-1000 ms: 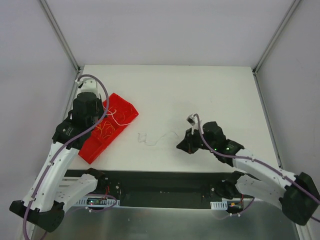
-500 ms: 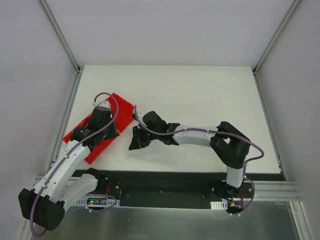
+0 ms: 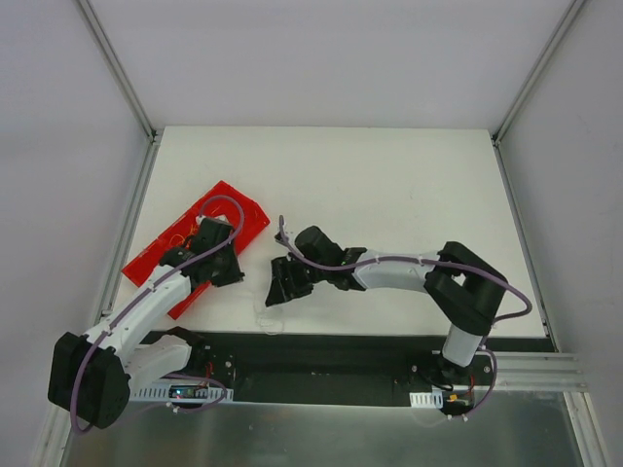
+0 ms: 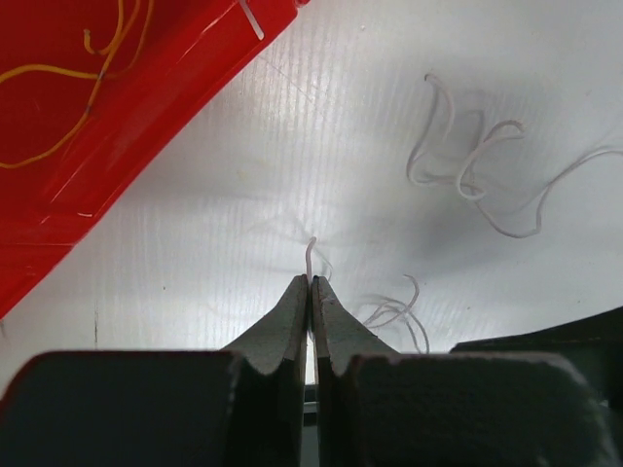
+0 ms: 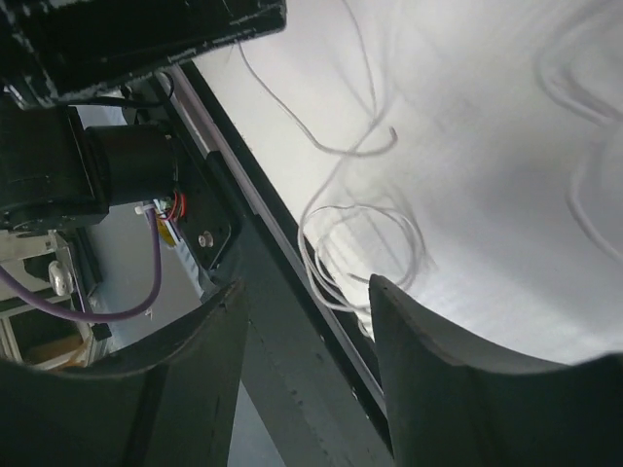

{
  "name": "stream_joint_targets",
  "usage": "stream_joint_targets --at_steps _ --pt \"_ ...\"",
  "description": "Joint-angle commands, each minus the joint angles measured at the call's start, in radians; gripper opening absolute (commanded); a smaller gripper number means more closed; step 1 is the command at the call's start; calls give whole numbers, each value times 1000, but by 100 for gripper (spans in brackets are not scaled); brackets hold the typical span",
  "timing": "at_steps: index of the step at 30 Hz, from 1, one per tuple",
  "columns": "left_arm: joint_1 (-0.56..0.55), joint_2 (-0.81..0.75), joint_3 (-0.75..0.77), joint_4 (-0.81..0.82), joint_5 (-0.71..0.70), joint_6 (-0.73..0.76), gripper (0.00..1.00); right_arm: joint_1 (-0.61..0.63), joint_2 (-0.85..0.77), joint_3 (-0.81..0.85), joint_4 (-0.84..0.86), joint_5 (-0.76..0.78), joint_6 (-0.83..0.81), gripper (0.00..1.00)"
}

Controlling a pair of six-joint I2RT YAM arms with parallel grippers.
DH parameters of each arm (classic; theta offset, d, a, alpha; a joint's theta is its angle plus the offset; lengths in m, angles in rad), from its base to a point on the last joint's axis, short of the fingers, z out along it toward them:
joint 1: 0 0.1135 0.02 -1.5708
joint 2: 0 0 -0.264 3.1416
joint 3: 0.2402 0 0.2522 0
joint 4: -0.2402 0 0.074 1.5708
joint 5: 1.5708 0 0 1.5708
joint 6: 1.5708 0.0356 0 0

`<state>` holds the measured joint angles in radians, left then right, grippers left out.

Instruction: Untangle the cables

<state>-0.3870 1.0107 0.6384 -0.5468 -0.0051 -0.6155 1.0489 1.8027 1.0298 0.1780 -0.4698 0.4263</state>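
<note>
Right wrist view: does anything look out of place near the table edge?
Yes: a coil of whitish cables lies right at the table's front edge, its loops seeming to reach onto the dark rail, so it could slide off. The open right gripper hangs above it, holding nothing.

Left wrist: tray point(image 4: 58, 195) is cut off by the top and left edges, and its yellow wires point(image 4: 58, 73) run out of frame at the top. Of the white wire point(image 4: 310, 255) I see only a short tip above the pressed-together tips of the left gripper point(image 4: 311, 284); the rest is hidden behind them.
Right wrist: far strands point(image 5: 584, 58) are blurred. The loop point(image 5: 341, 253) runs behind a finger point(image 5: 438, 370) at its lower end.
Top view: white strands on the table point(image 3: 389, 175) are too thin for me to trace.
</note>
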Motion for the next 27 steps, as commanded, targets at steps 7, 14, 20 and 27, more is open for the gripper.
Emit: stream_joint_targets --at_steps 7,14,20,27 --pt "-12 34 -31 62 80 7 8 -52 -10 6 -100 218 101 24" --pt "-19 48 -77 120 191 -1 24 -134 93 95 -173 269 202 20" --pt "-123 66 -83 133 203 -16 71 -268 84 92 -172 309 174 22" --pt "-328 207 -42 84 93 -43 84 -286 29 -25 33 218 134 22"
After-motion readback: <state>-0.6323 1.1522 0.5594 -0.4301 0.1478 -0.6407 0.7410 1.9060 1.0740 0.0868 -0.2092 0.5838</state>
